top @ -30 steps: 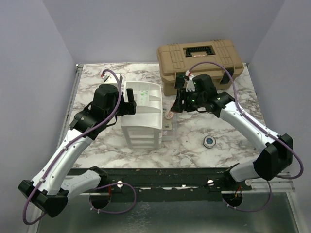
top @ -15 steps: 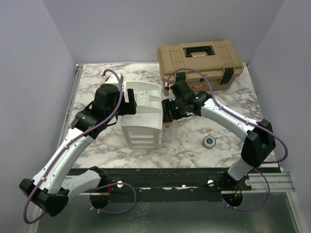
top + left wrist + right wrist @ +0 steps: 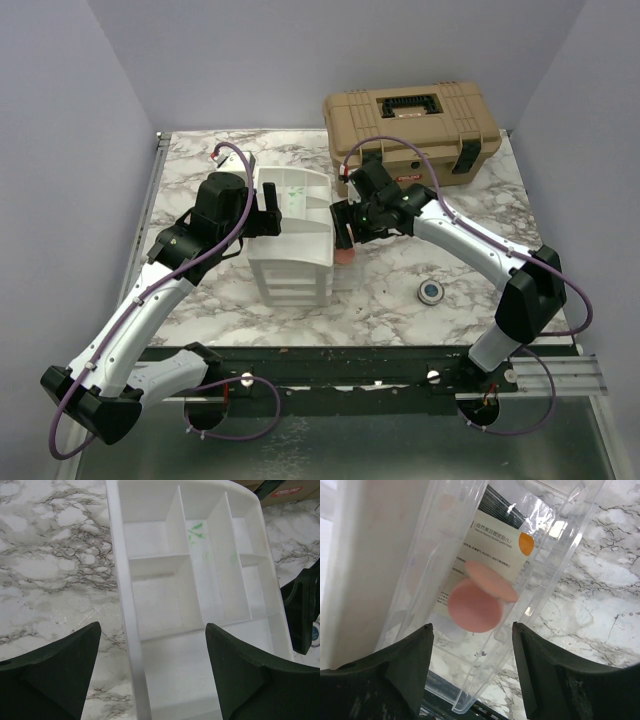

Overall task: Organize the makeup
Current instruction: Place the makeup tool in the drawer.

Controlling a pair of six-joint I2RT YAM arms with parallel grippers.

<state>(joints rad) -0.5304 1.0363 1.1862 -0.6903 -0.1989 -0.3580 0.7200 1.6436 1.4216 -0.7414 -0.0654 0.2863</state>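
Observation:
A clear plastic drawer holding two pink round puffs is pulled out from the side of the white drawer unit. My right gripper is open, over the clear drawer, with the pink puffs let go into it. In the top view the right gripper is at the unit's right side, with pink of the puffs below it. A round blue-centred compact lies on the marble to the right. My left gripper is open and empty over the unit's top tray. Pencil and tube are out of view.
The tan toolbox stands closed at the back right, just behind the right arm. The white drawer unit stands mid-table between the two grippers. The marble tabletop is edged by grey walls on the left, back and right.
My right gripper has swung left from in front of the toolbox to the drawer unit's right side and lowered over the open clear drawer. The left arm has not moved.

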